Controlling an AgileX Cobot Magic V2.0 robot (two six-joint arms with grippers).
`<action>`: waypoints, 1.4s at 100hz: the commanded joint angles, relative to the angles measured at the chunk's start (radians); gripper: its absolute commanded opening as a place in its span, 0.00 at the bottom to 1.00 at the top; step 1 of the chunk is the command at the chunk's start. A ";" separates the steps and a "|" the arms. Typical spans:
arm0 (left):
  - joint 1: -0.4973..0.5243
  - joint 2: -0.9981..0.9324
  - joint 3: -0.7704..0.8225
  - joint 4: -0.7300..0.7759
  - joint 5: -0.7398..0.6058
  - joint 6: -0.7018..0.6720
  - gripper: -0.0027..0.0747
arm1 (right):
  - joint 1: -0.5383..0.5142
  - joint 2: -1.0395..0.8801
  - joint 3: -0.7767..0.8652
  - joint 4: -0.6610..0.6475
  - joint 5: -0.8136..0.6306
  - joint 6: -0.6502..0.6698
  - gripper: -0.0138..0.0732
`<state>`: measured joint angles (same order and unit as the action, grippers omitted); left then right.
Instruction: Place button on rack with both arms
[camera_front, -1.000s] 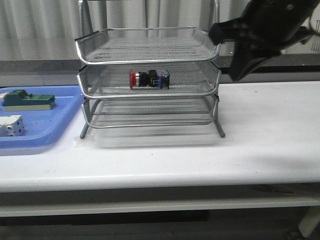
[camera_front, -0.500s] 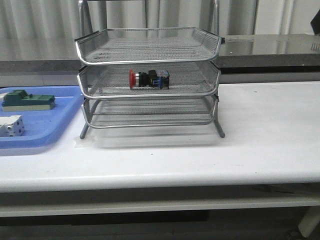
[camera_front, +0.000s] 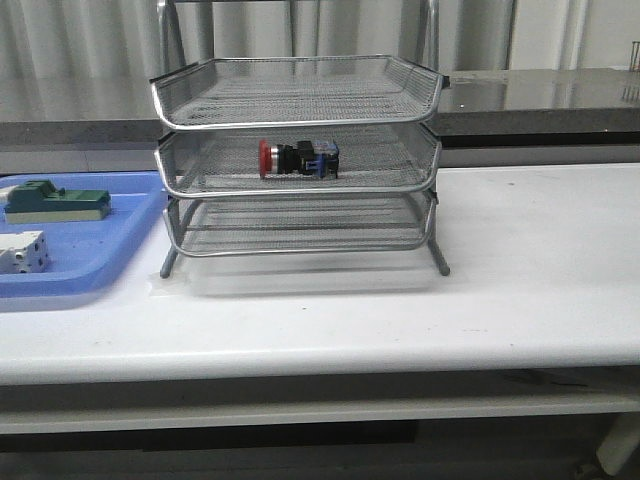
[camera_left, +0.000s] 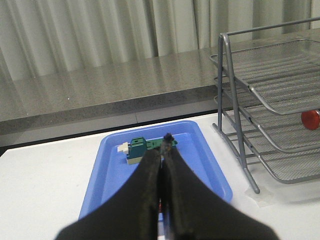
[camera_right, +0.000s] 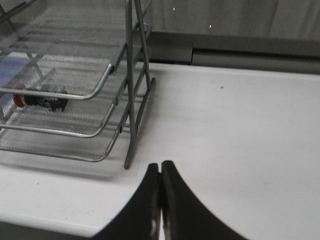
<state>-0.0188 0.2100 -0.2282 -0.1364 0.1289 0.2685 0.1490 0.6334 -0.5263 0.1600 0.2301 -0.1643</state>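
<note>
— Checking placement: is the button (camera_front: 298, 158) on the rack (camera_front: 297, 160)?
— Yes, middle tier, frame centre. Left end effector (camera_left: 163, 161) and right end effector (camera_right: 160, 172) are closed, empty. Placement looks done; nothing further seems needed.

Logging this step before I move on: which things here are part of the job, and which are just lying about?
Part of the job:
- button, lying in the middle tier
- rack
- left claw, shut and holding nothing
- right claw, shut and holding nothing

Lying about:
- blue tray
- green block in it
- white dotted block in it
</note>
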 joint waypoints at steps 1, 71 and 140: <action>0.001 0.007 -0.027 -0.010 -0.085 -0.011 0.01 | -0.005 -0.080 -0.008 -0.014 -0.080 -0.002 0.09; 0.001 0.007 -0.027 -0.010 -0.085 -0.011 0.01 | -0.005 -0.199 -0.002 -0.014 -0.037 -0.002 0.09; 0.001 0.007 -0.027 -0.010 -0.085 -0.011 0.01 | -0.081 -0.441 0.203 -0.122 -0.042 0.159 0.09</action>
<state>-0.0188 0.2100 -0.2282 -0.1364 0.1289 0.2685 0.0938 0.2364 -0.3441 0.0884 0.2665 -0.0790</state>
